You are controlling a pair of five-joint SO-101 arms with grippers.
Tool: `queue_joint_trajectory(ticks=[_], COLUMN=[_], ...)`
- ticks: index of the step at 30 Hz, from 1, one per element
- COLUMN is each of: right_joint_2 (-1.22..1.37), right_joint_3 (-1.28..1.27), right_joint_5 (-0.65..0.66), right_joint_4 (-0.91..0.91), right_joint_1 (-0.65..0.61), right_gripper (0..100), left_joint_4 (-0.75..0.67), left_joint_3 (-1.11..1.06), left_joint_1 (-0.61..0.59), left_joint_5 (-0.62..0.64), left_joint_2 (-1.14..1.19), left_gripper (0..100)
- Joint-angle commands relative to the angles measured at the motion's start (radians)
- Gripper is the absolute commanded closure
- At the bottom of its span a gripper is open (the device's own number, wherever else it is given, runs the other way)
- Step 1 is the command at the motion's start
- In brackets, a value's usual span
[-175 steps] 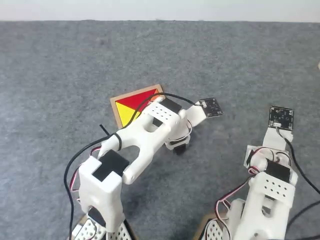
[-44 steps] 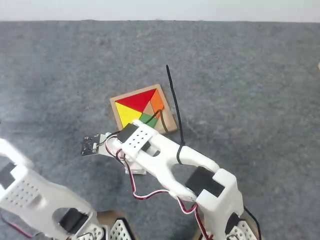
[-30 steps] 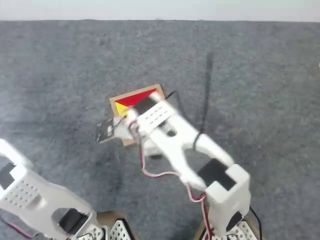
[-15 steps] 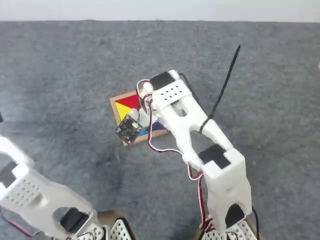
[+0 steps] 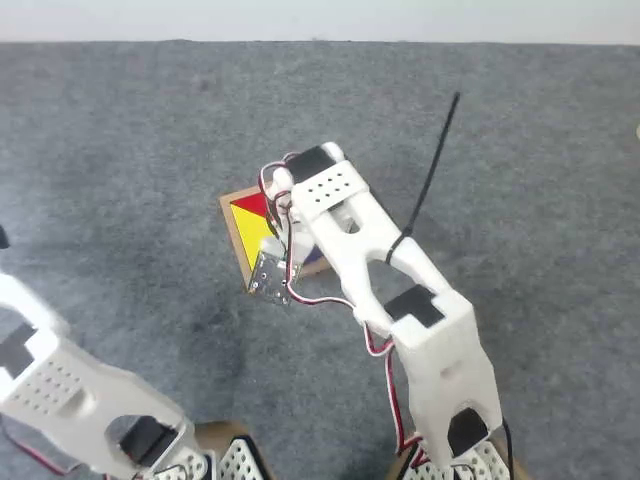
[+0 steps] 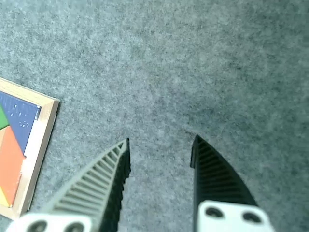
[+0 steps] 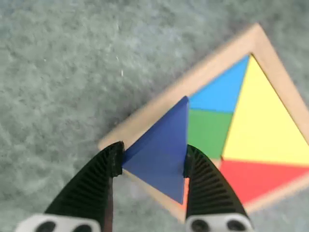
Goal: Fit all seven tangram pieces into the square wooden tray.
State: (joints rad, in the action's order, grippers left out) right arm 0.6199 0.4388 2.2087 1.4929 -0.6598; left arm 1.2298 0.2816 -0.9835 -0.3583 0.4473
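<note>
The dark blue triangular tangram piece [image 7: 164, 150], held in your right pincer [image 7: 153, 147], needed lowering flat into the square wooden tray [image 7: 212, 67] beneath.

Right gripper [image 7: 153, 162] clamps dark blue triangle [image 7: 161, 150] over tray [image 7: 164, 103] rim; yellow triangle [image 7: 263, 121], red triangle [image 7: 256, 178] seated inside

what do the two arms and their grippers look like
Both arms are white printed plastic with black servo blocks. The right arm has a dotted hole panel, red, white and black wires, a black cable tie and a small camera board. The left arm has the same hole panel. The right gripper has two black ribbed fingers; the left gripper has one pale and one black.
</note>
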Motion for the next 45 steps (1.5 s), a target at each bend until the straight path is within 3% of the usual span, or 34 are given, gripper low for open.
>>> queue_joint_trajectory(ticks=[1, 10, 23, 31, 41, 45], right_joint_2=[0.010, 0.021, 0.012, 0.015, -0.002, -0.079], right_joint_3=[0.051, 0.052, 0.049, 0.054, 0.058, 0.072], right_joint_5=[0.012, -0.071, -0.081, -0.132, -0.140, -0.304], right_joint_4=[-0.028, -0.180, -0.024, -0.024, -0.022, -0.015], right_joint_1=[0.044, 0.097, 0.067, 0.062, 0.067, 0.067], right_gripper=[95.6, 86.8, 86.4, 77.5, 77.4, 77.5], left_joint_4=[0.009, 0.005, -0.017, -0.015, -0.015, -0.011], left_joint_3=[0.044, 0.001, -0.001, -0.001, -0.001, -0.001], left_joint_1=[0.005, 0.006, 0.005, 0.006, 0.008, 0.023], left_joint_5=[-0.003, -0.009, -0.011, -0.011, -0.011, -0.011], left_joint_2=[-0.083, -0.083, -0.081, -0.081, -0.084, -0.089], left_gripper=[80, 80, 80, 80, 80, 80])
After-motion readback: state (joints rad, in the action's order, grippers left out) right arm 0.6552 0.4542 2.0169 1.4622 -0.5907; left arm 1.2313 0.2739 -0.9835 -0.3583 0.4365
